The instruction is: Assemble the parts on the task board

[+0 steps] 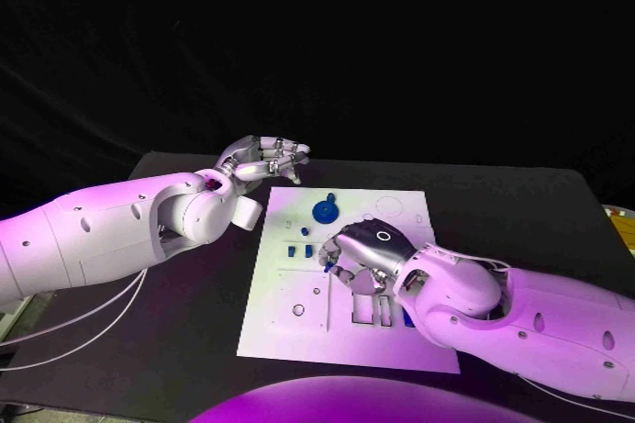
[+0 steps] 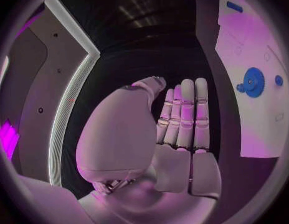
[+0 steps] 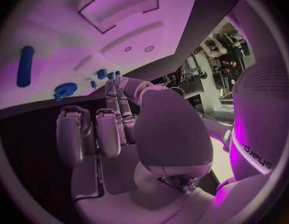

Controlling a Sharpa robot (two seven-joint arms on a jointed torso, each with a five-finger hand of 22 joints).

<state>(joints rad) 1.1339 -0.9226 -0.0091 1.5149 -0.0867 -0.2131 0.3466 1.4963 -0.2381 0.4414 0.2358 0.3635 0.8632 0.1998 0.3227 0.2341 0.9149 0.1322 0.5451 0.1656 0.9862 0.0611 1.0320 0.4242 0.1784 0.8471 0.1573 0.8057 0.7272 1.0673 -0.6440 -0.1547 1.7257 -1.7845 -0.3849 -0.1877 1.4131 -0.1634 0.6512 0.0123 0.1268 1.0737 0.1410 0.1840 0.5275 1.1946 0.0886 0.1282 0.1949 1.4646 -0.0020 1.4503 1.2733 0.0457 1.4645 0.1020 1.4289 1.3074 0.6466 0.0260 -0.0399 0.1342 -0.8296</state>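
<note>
The white task board [image 1: 397, 345] lies in the middle of the black table. A blue gear [image 1: 326, 207] stands near its far edge, and small blue parts [image 1: 299, 250] sit left of its centre. My right hand [image 1: 364, 250] hovers over the board's middle and its fingertips pinch a small blue peg [image 1: 326, 268] well above the plate. In the right wrist view the fingertips [image 3: 114, 84] meet at small blue pieces [image 3: 111, 75], with the gear [image 3: 65, 89] and a blue cylinder [image 3: 25, 65] beyond. My left hand [image 1: 269, 157] hangs off the board's far left corner, holding nothing, fingers straight [image 2: 185, 117].
Rectangular slots [image 1: 372, 310] and round holes [image 1: 299, 309] are cut into the board's near half. A circle outline [image 1: 388, 205] marks its far right corner. Black table [image 1: 529, 221] surrounds the board on all sides. The left wrist view shows the gear [image 2: 252, 81] on the board.
</note>
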